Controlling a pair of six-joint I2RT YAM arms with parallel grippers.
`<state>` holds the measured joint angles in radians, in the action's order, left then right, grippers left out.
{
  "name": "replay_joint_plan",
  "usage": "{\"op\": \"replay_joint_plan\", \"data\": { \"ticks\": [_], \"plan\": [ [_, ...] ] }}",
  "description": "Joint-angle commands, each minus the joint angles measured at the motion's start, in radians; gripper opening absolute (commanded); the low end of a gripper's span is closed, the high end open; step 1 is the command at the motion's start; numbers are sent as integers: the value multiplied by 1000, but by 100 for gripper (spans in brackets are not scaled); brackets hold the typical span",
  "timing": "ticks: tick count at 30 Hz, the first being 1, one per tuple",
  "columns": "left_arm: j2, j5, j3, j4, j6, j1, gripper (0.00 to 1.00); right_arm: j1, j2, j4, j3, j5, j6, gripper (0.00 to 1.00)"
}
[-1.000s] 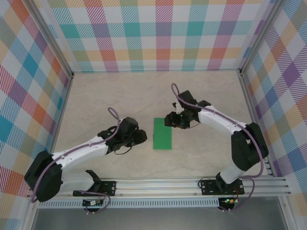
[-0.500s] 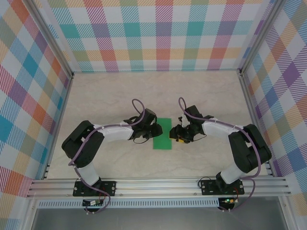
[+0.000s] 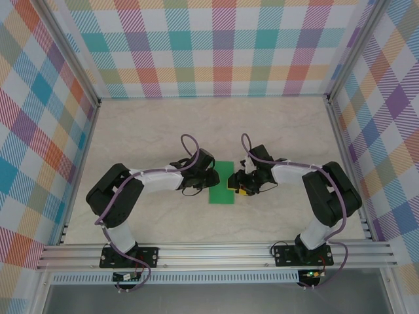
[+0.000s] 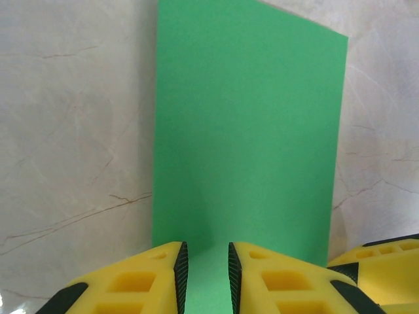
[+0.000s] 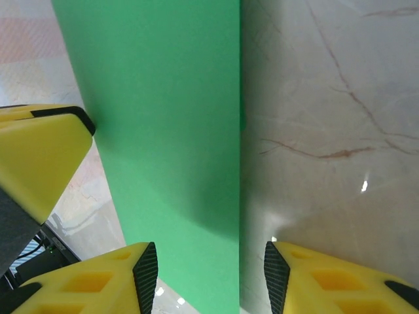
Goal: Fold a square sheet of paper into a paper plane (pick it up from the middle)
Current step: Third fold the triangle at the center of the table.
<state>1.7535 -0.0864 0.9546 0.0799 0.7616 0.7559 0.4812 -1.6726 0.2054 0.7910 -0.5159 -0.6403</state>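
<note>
Left wrist: paper beneath L gripper

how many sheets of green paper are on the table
1. The green paper lies flat at the middle of the table, between the left gripper and the right gripper. A second sheet underneath it would be hidden.

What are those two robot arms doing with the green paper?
They are folding it, one arm on each side. The bright-green sheet of paper lies flat on the pale marble-patterned table as a plain rectangle, with no pointed shape yet. The left gripper is at the paper's left edge with its jaws almost together; whether they pinch the paper is unclear. The right gripper is at the right edge, jaws open, one on either side of that edge.
</note>
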Motion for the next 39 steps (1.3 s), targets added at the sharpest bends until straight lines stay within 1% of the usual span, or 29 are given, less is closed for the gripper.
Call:
{"op": "replay_joint_plan", "data": {
  "ticks": [1,3,10,14,17,19,21,23,24,25,27,29,32,37,39],
  "plan": [
    [0,17,22,26,-23,-5,25,4,-21,-42,22,-39,-10,49],
    [7,12,23,24,-21,-7,25,4,-28,-56,24,-50,-12,45],
    [-10,-2,8,15,-31,-6,25,2,-47,-66,52,-58,-12,43],
    [-78,-4,-39,-4,-58,0,27,-2,-64,-40,80,-49,2,42],
    [-148,20,-80,9,-115,34,31,-8,-74,-36,91,-57,6,37],
    [-190,59,-95,34,-161,75,35,-13,-79,-24,102,-61,7,34],
    [-223,114,-100,75,-213,138,39,-16,-80,-13,111,-63,8,30],
    [-240,173,-97,109,-259,197,46,-18,-77,-5,115,-72,10,26],
    [-240,213,-89,130,-279,232,52,-18,-75,-2,118,-75,12,25],
    [-236,244,-79,149,-297,260,55,-19,-71,2,117,-76,12,25],
    [-207,324,-40,189,-345,322,60,-21,-68,4,116,-82,14,24],
    [-169,389,9,265,-390,377,64,-23,-67,2,116,-93,13,23],
    [-112,441,67,299,-437,432,70,-25,-67,0,117,-106,11,23],
    [24,574,200,409,-523,525,72,-29,-67,1,119,-122,10,23],
    [100,652,273,475,-549,566,72,-29,-72,2,123,-129,10,23]
  ]
}}
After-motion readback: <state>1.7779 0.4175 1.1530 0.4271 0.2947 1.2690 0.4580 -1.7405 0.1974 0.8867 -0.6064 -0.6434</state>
